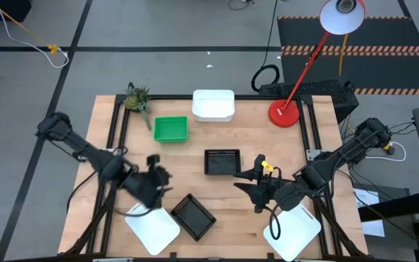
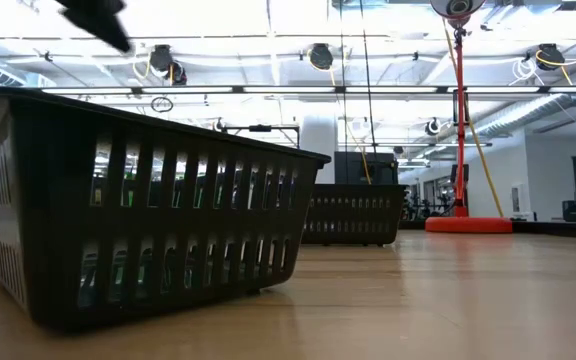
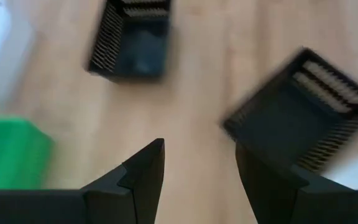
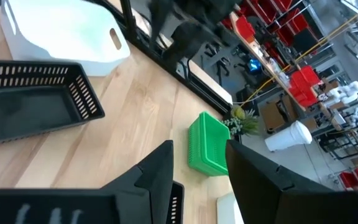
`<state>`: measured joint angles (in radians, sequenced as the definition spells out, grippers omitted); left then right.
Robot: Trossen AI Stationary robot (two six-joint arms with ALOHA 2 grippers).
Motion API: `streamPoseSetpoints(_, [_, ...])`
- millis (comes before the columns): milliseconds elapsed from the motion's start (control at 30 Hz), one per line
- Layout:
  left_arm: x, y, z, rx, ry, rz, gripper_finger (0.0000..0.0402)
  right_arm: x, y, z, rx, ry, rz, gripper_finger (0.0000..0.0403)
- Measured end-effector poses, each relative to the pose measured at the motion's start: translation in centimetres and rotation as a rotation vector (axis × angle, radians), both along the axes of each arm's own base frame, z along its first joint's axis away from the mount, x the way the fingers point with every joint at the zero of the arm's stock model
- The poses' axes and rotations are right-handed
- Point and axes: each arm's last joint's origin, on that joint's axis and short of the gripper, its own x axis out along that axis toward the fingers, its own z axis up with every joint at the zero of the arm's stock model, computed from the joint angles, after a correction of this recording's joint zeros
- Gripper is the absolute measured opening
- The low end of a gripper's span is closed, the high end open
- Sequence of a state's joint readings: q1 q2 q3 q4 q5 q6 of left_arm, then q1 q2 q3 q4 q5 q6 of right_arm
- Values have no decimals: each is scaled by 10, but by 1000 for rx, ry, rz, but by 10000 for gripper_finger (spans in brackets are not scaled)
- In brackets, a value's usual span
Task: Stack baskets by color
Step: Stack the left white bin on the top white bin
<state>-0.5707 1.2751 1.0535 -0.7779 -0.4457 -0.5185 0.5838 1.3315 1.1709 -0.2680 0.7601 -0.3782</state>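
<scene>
Sitting nearest the front edge of the wooden tabletop, at about 6 o'clock in the overhead view, a black basket is lying turned at an angle, with a white basket touching it toward 8 o'clock. Another white basket is resting at the 5 o'clock corner. The left hand is hovering above the tabletop just toward 11 o'clock of the angled black basket, its fingers standing apart and gripping nothing. The right hand is hanging at about 4 o'clock of the tabletop's middle, its fingers likewise parted with nothing between them, pointing toward 9 o'clock. A second black basket is sitting squarely near the centre, just beside the right hand. Farther back, a green basket is lying toward 10 o'clock, and a white basket is sitting at 12 o'clock against the far edge. A small plant is standing at the 11 o'clock corner, and a red lamp base is standing toward 1 o'clock.
</scene>
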Motion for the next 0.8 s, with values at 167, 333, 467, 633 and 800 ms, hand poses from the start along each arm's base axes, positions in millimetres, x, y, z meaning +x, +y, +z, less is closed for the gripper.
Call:
streamPoseSetpoints(167, [-32,-38,-14,-119,97,74,200,0,0,0,1,-2,0,139])
streamPoseSetpoints(333, [-71,-69,-30,-163,190,175,183,0,0,1,4,-6,-1,139])
streamPoseSetpoints(467, [-92,-85,-40,-179,223,241,155,1,0,1,4,-8,-3,139])
streamPoseSetpoints(633, [-106,-95,-53,-133,263,285,135,2,-4,1,5,-8,-15,139])
streamPoseSetpoints(800, [-112,-92,-58,-75,295,366,134,4,-7,1,5,-8,-28,139])
